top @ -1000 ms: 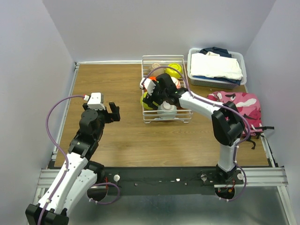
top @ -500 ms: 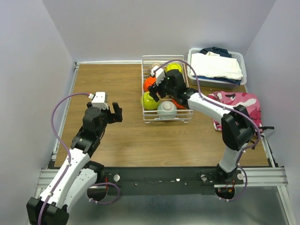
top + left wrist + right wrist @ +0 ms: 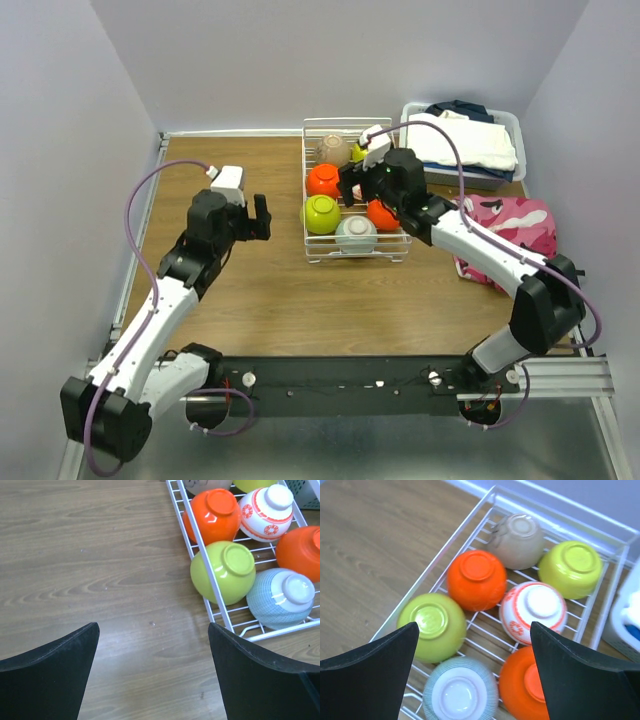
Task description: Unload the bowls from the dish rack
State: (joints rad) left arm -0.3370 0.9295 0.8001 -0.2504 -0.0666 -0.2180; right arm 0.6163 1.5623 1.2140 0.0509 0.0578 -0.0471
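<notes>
White wire forms the dish rack (image 3: 306, 190) at the far middle of the wooden table (image 3: 230, 300). From above, the right pincer (image 3: 348, 185) hangs over its upturned bowls (image 3: 321, 213), jaws spread wide and holding nothing. The left pincer (image 3: 262, 218), also spread and empty, sits left of the rack and apart from it. From the left wrist, the rack (image 3: 175, 500) lies far and right of the open pincer (image 3: 152, 680), with a lime-green bowl (image 3: 227, 572) nearest. From the right wrist, seven bowls sit bottom-up in the rack (image 3: 482, 647), straight below the pincer (image 3: 475, 680). The white-and-red bowl (image 3: 534, 607) is in the middle.
</notes>
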